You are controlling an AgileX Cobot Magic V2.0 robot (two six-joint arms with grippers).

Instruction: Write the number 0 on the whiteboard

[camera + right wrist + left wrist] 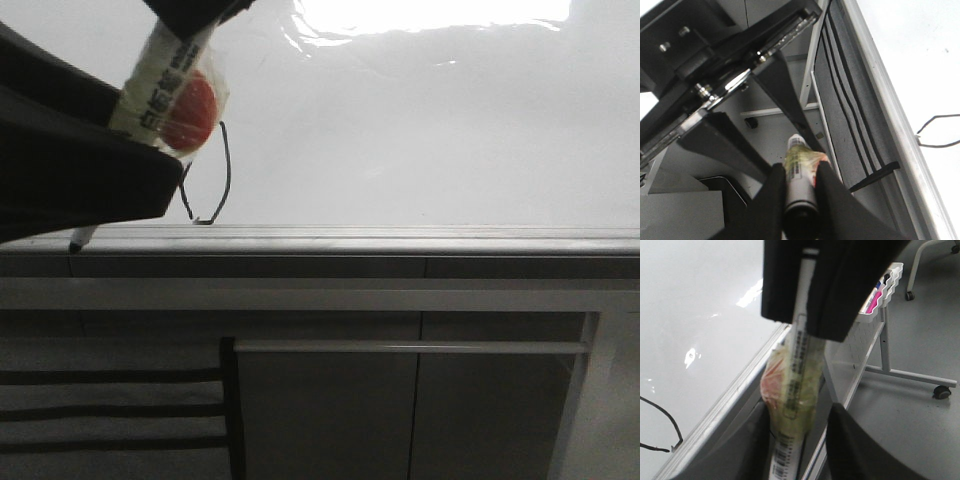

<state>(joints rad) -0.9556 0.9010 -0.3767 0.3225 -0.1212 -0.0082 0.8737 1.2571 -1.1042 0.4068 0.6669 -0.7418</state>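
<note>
The whiteboard (pixel 420 130) fills the upper front view, with a grey rail (pixel 400 240) along its lower edge. The number 0 (pixel 228 165) is a thin black loop just above the rail, its left side hidden by the marker and arm. Part of it also shows in the left wrist view (pixel 670 422) and the right wrist view (pixel 940 117). A marker (pixel 165 85) in a crinkled wrap with a red spot slants in front of it. My right gripper (pixel 800 167) is shut on the marker's dark end. My left gripper (pixel 797 406) stands round the marker's barrel (pixel 792 390), with a gap at one finger.
Grey cabinet panels (pixel 330 410) with a long bar handle (pixel 410 347) sit below the rail. A dark slatted frame (pixel 110 410) is at the lower left. A white basket rack (pixel 885 285) on a wheeled stand (pixel 941 391) stands on the grey floor beside the board.
</note>
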